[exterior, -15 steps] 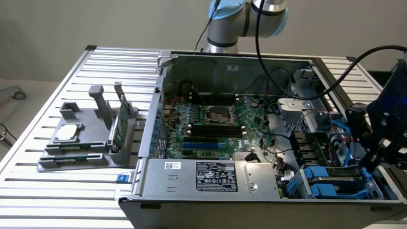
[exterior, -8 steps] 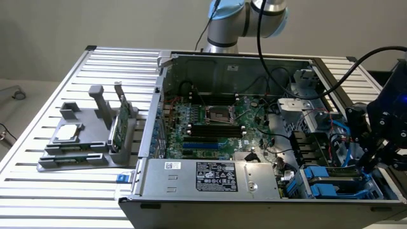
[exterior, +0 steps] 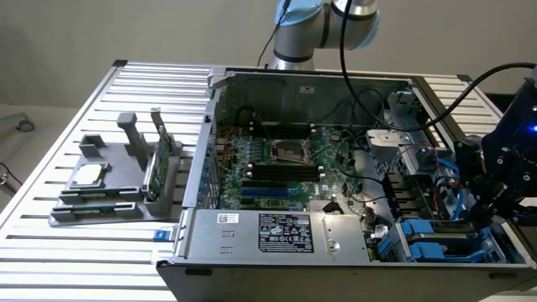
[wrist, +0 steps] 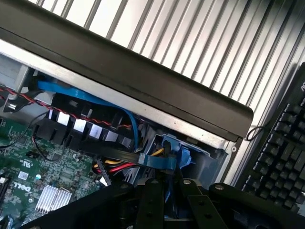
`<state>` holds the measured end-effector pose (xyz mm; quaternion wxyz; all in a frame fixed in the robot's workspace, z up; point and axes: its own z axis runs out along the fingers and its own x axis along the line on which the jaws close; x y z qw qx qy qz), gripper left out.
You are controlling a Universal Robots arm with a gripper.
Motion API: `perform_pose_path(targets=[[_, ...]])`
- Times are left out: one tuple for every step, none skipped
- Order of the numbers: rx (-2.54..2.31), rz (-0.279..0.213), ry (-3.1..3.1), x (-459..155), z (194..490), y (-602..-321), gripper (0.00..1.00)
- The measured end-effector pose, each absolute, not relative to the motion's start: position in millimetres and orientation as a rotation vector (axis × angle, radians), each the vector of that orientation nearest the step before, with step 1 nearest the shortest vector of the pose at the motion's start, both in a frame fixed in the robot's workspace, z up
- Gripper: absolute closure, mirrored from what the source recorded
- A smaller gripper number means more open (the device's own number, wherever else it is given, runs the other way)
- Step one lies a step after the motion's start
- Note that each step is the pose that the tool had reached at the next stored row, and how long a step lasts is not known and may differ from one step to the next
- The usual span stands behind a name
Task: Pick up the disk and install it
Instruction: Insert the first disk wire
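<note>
We see the disk (exterior: 428, 242) low in the open computer case (exterior: 251, 277), at about four o'clock in the exterior view. It looks like a flat box with bright blue plastic sides. Its top is dark there, and the black gripper (exterior: 491, 214) just above it hides part of it. The jaws are narrow, but we cannot tell if they hold the disk.

In the wrist view the gripper (wrist: 171, 191) is near blue plastic and a blue cable (wrist: 95, 100). White letters on the green board (wrist: 57, 167) read "DELL". The big label (exterior: 285, 233) on the grey box is too small to read. The case stands on a striped table (exterior: 84, 251).
</note>
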<state>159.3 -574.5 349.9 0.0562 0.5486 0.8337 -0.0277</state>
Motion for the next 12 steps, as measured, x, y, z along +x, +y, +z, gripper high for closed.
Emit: perform_pose_path(targets=[[1.666,-0.085,2.530,157.6,349.5,-574.5,0.84],[1.667,-0.086,2.530,155.7,348.9,-574.5,0.84],[1.669,-0.087,2.530,153.7,348.2,-574.5,0.84],[1.671,-0.088,2.529,152.6,347.5,-574.6,0.84],[1.677,-0.089,2.526,152.1,347.1,-574.4,0.84],[1.686,-0.092,2.523,151.9,346.8,-574.2,0.84],[1.697,-0.094,2.518,151.7,346.5,-574.1,0.84],[1.709,-0.097,2.511,151.6,346.1,-574.1,0.84],[1.722,-0.099,2.504,151.6,345.7,-574.0,0.84],[1.735,-0.101,2.498,151.5,345.2,-574.0,0.84],[1.749,-0.104,2.490,151.5,344.8,-573.9,0.84],[1.763,-0.107,2.483,151.5,344.4,-573.8,0.84]])
